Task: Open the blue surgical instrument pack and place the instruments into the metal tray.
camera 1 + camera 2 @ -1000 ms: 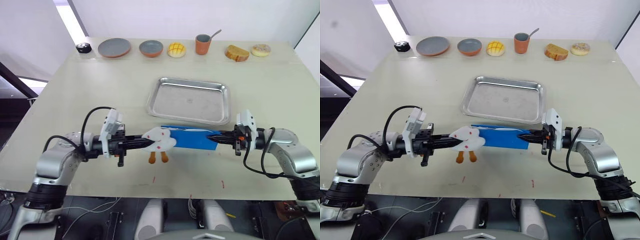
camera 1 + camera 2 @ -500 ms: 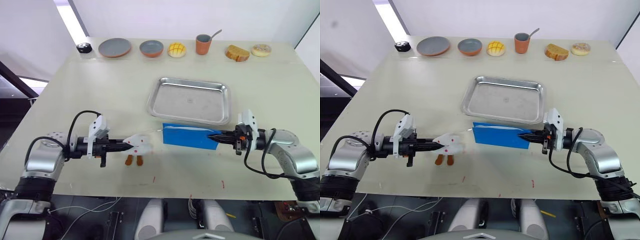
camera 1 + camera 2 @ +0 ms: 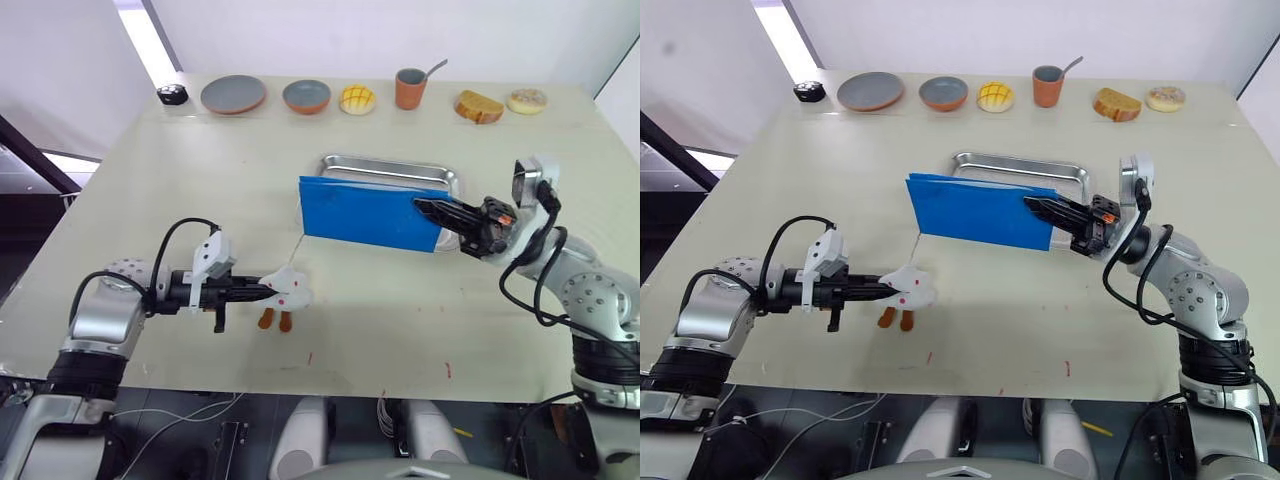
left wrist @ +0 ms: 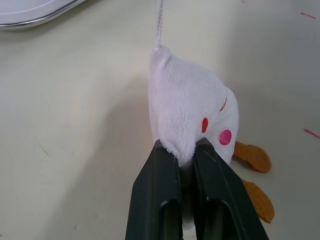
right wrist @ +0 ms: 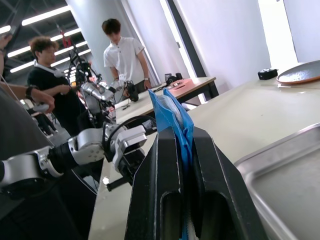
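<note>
The right gripper [image 3: 425, 207] is pinched on one end of the blue pack [image 3: 368, 212] and holds it up off the table [image 3: 180, 190], on edge and roughly level, in front of the metal tray [image 3: 390, 168], hiding most of it. In the right wrist view the blue material sits squeezed between the two black fingers [image 5: 164, 165].

The left gripper [image 3: 262, 291] lies low over the table near the front edge, its fingers [image 4: 157, 185] pressed onto the white toy [image 4: 192, 117]. A thin cord [image 3: 299, 248] runs from the toy up to the pack's lower corner.

Plates, a bun, a cup and pastries line the far edge. Two people stand in the background of the right wrist view.
</note>
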Controlling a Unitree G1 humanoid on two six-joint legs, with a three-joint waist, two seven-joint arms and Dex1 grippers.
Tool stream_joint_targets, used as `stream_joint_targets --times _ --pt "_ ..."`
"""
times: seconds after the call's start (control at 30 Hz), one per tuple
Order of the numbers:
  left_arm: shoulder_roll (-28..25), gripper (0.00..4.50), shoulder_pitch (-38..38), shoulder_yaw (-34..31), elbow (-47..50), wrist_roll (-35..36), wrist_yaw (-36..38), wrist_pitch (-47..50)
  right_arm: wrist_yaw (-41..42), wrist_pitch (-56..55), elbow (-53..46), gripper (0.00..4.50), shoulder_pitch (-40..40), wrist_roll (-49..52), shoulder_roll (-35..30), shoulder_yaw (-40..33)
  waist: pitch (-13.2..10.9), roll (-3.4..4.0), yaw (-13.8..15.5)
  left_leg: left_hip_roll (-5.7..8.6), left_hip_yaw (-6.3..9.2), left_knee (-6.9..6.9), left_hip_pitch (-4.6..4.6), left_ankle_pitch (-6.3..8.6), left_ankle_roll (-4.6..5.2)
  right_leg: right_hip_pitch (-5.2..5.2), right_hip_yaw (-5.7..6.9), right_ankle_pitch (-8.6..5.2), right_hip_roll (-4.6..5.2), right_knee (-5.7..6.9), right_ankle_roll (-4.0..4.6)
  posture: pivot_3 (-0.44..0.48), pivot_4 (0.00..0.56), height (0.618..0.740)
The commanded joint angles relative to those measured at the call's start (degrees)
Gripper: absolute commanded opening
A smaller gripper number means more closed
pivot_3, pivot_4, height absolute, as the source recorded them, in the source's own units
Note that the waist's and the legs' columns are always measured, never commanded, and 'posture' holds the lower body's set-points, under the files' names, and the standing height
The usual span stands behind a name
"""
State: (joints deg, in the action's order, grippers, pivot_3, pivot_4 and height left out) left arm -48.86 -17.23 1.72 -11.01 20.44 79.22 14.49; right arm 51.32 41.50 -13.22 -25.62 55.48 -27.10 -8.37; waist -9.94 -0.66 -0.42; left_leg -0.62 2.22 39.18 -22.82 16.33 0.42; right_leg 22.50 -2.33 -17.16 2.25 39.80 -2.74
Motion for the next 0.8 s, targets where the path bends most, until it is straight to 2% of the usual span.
stream_joint_targets --times 0.03,0.17,0.3,0.8 --pt "0.75 0.07 1.33 2.36 -1.76 -2.4 0.38 -0.7 2.53 -2.41 -3.44 0.0 2.43 -2.18 -3.46 -1.13 0.02 0.0 0.08 0.01 0.01 0.0 0.0 0.0 0.0 -0.01 0.01 0.0 0.0 0.0 0.0 0.0 0.15 0.74" --pt "1.27 0.07 1.34 2.17 -1.19 -2.01 0.37 -1.16 5.06 -5.81 -2.77 0.0 6.38 -7.89 -6.28 1.23 0.02 0.02 -0.2 0.02 -0.02 0.0 0.03 0.0 0.0 -0.02 -0.01 0.0 -0.01 0.01 0.0 0.0 0.15 0.74" --pt "1.3 0.07 1.94 1.68 0.1 -1.76 0.11 -1.08 8.67 -13.89 0.42 0.0 11.04 -18.55 -8.43 6.76 0.05 0.06 -0.17 0.02 -0.03 0.01 0.07 0.0 0.01 -0.03 -0.02 0.0 -0.02 0.04 0.0 0.0 0.15 0.74" --pt "0.21 0.07 3.44 -2.39 -0.22 0.99 3.54 -2.29 16.39 -25.93 6.21 0.0 14.15 -29.88 -12.39 12.23 0.08 0.1 -0.46 -0.01 -0.1 0.01 0.12 0.0 0.01 -0.04 -0.08 0.0 -0.04 0.03 -0.01 0.0 0.15 0.74"
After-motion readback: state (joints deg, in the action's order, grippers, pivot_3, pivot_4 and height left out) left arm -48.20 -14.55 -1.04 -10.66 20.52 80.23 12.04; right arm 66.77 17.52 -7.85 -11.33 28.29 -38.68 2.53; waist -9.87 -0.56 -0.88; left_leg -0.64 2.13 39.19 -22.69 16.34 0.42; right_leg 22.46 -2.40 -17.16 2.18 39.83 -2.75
